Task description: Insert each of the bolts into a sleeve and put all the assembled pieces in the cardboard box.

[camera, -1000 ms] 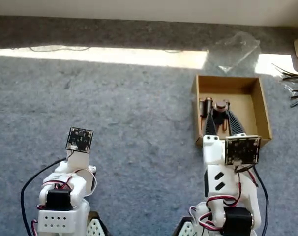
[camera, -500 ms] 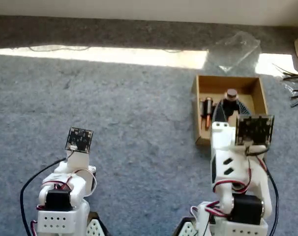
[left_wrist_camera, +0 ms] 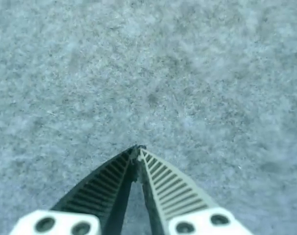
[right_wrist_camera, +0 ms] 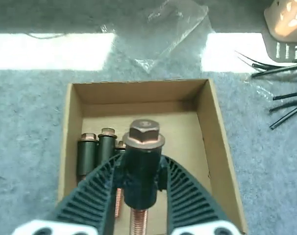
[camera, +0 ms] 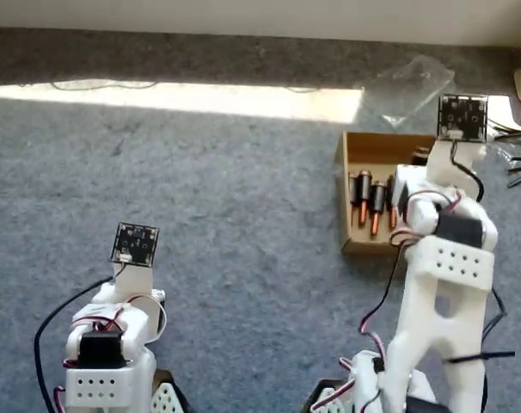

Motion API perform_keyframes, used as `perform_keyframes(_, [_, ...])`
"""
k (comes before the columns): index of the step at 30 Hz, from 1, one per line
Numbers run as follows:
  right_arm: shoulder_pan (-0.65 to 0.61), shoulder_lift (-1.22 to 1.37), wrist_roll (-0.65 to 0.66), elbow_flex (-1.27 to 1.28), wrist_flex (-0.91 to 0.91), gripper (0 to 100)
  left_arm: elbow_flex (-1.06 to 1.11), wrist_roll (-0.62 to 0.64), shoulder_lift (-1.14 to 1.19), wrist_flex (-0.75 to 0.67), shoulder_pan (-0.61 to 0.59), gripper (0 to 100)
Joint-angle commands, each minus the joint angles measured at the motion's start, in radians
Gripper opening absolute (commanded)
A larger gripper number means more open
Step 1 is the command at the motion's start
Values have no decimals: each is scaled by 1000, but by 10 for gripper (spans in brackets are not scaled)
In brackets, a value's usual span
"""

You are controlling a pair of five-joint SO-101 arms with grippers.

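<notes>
Right gripper clamps a sleeved bolt above the box; four pieces lie along its left side. Dropped from up here, it could bounce out. Left gripper hangs pinched together over carpet.

Clear plastic bag and black strips lie on grey carpet.

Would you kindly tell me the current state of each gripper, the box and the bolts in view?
Box: open on top.
Four bolts: sleeved, lying in the box.
Fifth bolt: sleeved, gripped over the box.
Right gripper: shut on the fifth bolt.
Left gripper: shut, empty.
</notes>
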Motion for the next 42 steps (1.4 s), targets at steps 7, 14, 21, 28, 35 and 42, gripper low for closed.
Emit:
perform_keyframes(7, [33,542,12,-404,33,4,22,129,-4,8,-107,6])
perform_keyframes(14, [51,819,12,-688,180,4,22,112,-4,9,-107,6])
perform_keyframes(21, [88,1000,12,-897,278,4,22,112,-4,9,-107,6])
perform_keyframes(28, [81,1106,107,-1013,415,4,22,112,-4,9,-107,6])
perform_keyframes(35, [81,1171,110,-1076,493,74,22,112,-4,9,-107,6])
perform_keyframes(42, [81,1171,110,-1081,495,92,22,112,-4,9,-107,6])
